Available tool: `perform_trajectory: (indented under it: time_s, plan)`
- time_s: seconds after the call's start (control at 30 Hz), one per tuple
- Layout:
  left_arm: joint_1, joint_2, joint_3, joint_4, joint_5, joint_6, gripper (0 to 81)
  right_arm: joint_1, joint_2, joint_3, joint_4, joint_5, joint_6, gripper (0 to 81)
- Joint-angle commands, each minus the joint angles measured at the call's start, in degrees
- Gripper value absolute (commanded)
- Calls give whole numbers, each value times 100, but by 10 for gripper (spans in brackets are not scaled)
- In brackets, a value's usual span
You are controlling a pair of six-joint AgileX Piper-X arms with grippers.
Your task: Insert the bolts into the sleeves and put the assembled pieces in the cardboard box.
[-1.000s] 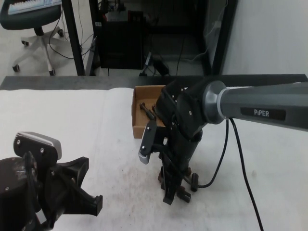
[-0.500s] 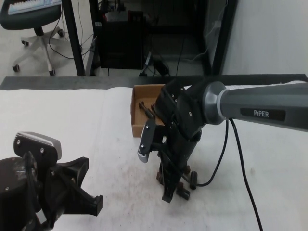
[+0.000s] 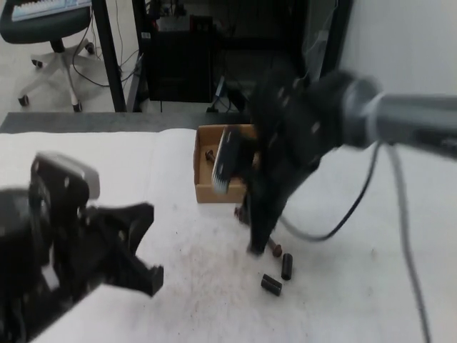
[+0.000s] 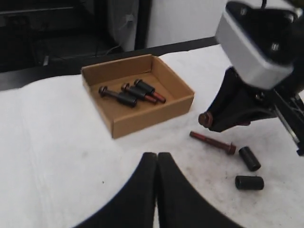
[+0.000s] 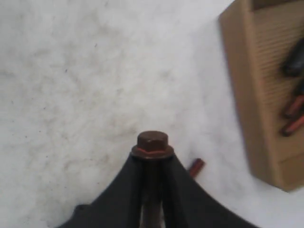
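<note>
I record the right tool (image 5: 152, 164) clamped on a bolt (image 5: 152, 141) just under its head, above the table (image 5: 71, 71). Left tool (image 4: 157, 161) closed, empty. A sleeve (image 4: 249, 158) lies loose near the cardboard box (image 4: 152, 114). I judge the bolt rigid, light, slick; grip the shank.

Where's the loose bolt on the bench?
In the left wrist view, the loose bolt lies on the cloth between the cardboard box and two empty sleeves.

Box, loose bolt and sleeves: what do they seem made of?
Box: brown cardboard, matte; the walls look plain in the right wrist view. Loose bolt: likely metal, dull reddish-brown finish, flanged head. Sleeves: matte black, metal or plastic, cannot tell.
</note>
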Motion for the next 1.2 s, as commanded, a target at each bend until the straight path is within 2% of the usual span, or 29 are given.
perform_trajectory:
  time_s: [0.0,0.13,0.27,0.37,0.53,0.67,0.73,0.9,1.03,1.17]
  plan:
    - [14,-30,-503,574,391,229,1,-246,-863,-41,-65,-61,185,9]
    - [14,190,-1187,1531,1164,382,1,-615,-1574,-41,46,-58,231,9]
    - [-37,1033,-1973,2418,2219,443,1,-1003,-2060,-41,386,-90,332,9]
    - [-225,2004,-2705,3065,2367,782,1,-1290,-2311,-41,658,-301,368,9]
    - [-828,3682,-4397,4340,2198,1767,1,-1746,-2601,-41,919,-584,552,9]
    - [-1279,5037,-5741,5583,1169,2930,1,-2028,-2788,-41,1113,-584,628,9]
    - [-1433,5464,-6176,5706,929,2989,1,-2145,-2853,-41,1203,-584,655,9]
    - [-1720,5998,-6465,5366,1080,3323,1,-2286,-2923,-41,1327,-713,783,9]
    - [-1849,6150,-6452,5445,1040,4725,1,-2283,-2923,-41,1327,-857,887,9]
    - [-1921,6149,-6452,5438,488,5470,1,-2283,-2923,-41,1327,-1116,1020,9]
